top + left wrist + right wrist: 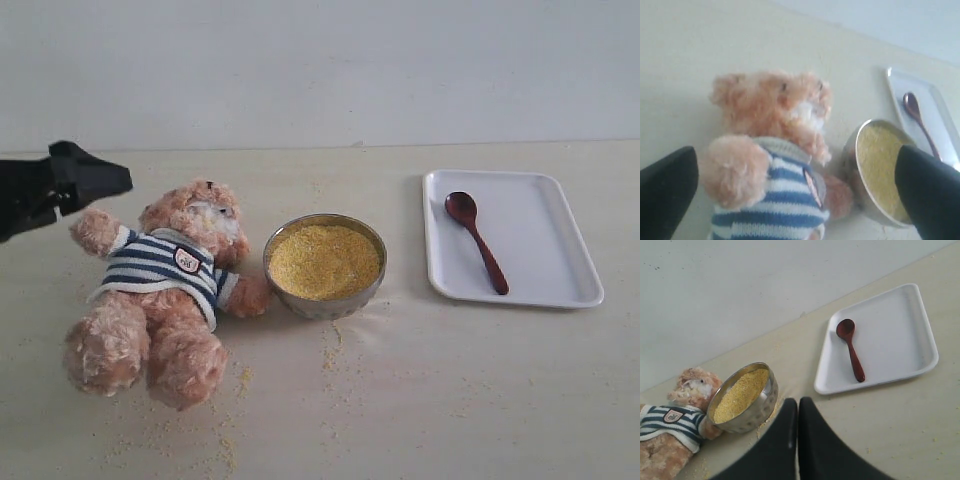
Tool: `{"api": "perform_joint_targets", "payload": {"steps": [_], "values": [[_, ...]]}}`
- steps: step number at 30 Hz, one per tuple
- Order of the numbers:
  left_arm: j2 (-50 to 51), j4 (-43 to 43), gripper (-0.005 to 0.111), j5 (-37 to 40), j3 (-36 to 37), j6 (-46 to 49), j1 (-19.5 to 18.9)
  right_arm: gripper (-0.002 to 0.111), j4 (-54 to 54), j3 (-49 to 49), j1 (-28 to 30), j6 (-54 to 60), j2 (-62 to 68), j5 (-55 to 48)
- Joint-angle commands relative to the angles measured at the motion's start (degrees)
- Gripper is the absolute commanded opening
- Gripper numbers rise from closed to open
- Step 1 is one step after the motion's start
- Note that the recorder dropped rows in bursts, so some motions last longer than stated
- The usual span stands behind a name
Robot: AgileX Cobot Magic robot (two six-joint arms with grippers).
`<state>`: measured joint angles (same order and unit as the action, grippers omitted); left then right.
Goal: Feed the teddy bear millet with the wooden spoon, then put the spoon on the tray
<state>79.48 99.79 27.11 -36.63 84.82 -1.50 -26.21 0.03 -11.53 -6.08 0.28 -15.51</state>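
The teddy bear lies on its back at the left of the table, one paw against the metal bowl heaped with millet. The wooden spoon lies on the white tray at the right. My left gripper hovers open near the bear's raised arm, holding nothing. My right gripper is shut and empty, above the table in front of bowl and tray; it is outside the exterior view.
Loose millet grains are scattered over the table in front of the bear and the bowl. A pale wall closes off the back of the table.
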Motion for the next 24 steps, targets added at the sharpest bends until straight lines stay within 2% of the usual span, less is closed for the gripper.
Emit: {"api": "perform_joint_targets", "payload": {"steps": [1,3,5,8,9,10,13,15,21,24], "values": [[-10.0,0.2,0.104,-8.4,-0.1,-8.5,-0.2,0.000,0.1,0.0,0.2,0.2,-0.2,0.2],[-13.9,0.2,0.093,-14.5,-0.1,-12.7,-0.2,0.000,0.1,0.0,0.2,0.2,-0.2,0.2],[-17.5,0.2,0.074,-19.3,-0.1,-16.5,-0.2,0.000,0.1,0.0,0.2,0.2,-0.2,0.2],[-22.6,0.2,0.031,-25.2,-0.1,-19.9,-0.2,0.000,0.1,0.0,0.2,0.2,-0.2,0.2],[-24.0,0.2,0.013,-27.1,-0.1,-20.3,-0.2,0.000,0.1,0.0,0.2,0.2,-0.2,0.2],[-25.2,0.2,0.006,-28.4,-0.1,-20.1,-0.2,0.000,0.1,0.0,0.2,0.2,-0.2,0.2],[-27.6,0.2,0.007,-32.5,-0.1,-20.1,-0.2,0.000,0.1,0.0,0.2,0.2,-0.2,0.2],[-29.2,0.2,0.007,-32.6,-0.1,-20.1,-0.2,0.000,0.1,0.0,0.2,0.2,-0.2,0.2],[-38.1,0.2,0.007,-14.0,-0.3,-9.9,-0.2,0.000,0.1,0.0,0.2,0.2,-0.2,0.2],[-44.5,0.2,0.005,-12.3,-0.3,-7.6,-0.2,0.000,0.1,0.0,0.2,0.2,-0.2,0.2]]}}
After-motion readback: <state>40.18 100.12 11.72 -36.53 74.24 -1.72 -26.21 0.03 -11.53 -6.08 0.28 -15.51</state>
